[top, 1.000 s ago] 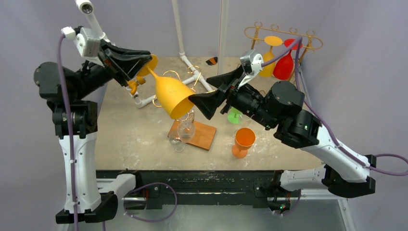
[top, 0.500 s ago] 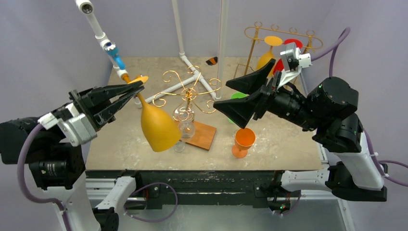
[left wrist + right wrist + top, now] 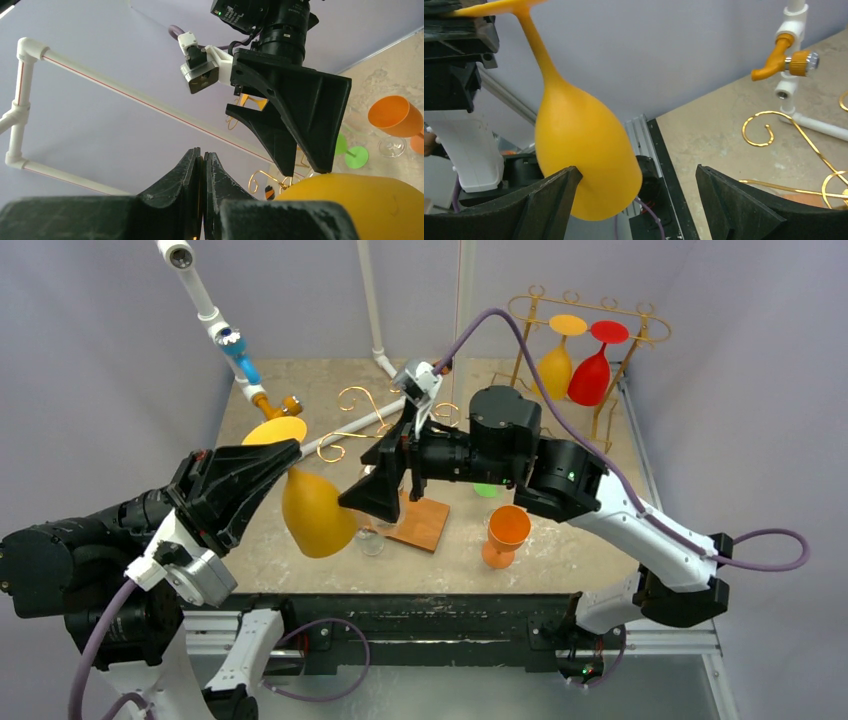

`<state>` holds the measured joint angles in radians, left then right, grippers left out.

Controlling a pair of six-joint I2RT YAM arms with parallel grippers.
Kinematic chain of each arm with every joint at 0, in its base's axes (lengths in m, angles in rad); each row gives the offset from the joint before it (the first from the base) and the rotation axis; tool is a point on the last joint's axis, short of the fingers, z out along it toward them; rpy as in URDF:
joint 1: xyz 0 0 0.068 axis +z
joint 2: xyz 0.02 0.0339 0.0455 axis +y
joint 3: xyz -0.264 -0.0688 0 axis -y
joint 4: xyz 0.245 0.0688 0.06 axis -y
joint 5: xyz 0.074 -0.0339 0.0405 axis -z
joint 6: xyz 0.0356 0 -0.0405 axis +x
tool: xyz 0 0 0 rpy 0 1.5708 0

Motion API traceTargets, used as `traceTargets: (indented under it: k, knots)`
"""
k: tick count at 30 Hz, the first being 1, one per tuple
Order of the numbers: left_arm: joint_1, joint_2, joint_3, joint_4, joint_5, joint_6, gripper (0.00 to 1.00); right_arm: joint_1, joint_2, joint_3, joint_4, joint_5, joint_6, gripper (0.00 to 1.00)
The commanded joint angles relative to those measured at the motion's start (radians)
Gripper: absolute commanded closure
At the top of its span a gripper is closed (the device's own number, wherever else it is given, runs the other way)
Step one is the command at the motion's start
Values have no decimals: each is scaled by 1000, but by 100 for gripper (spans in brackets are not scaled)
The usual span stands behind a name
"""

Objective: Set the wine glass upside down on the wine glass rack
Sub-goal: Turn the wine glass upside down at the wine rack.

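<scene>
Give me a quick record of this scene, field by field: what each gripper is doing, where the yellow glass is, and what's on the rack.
left gripper: shut on the yellow wine glass at its foot end
yellow wine glass: in the air, bowl hanging down, not on the rack
right gripper: open, close by the bowl
wine glass rack: back right, holds a second yellow glass and a red glass, both upside down
</scene>
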<state>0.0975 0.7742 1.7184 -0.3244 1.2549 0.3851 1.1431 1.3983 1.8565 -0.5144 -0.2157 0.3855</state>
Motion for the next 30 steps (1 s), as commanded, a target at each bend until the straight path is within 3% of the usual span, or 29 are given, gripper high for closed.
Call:
traceTargets:
  k: [1, 12, 30]
  knots:
    - [30, -18, -25, 21, 69, 120, 100, 66, -10, 33, 102, -25, -29, 1]
    - [47, -32, -49, 21, 89, 158, 100, 119, -8, -119, 292, -90, -28, 1]
    - [49, -41, -40, 40, 106, 150, 100, 162, 115, -99, 346, -42, -40, 1]
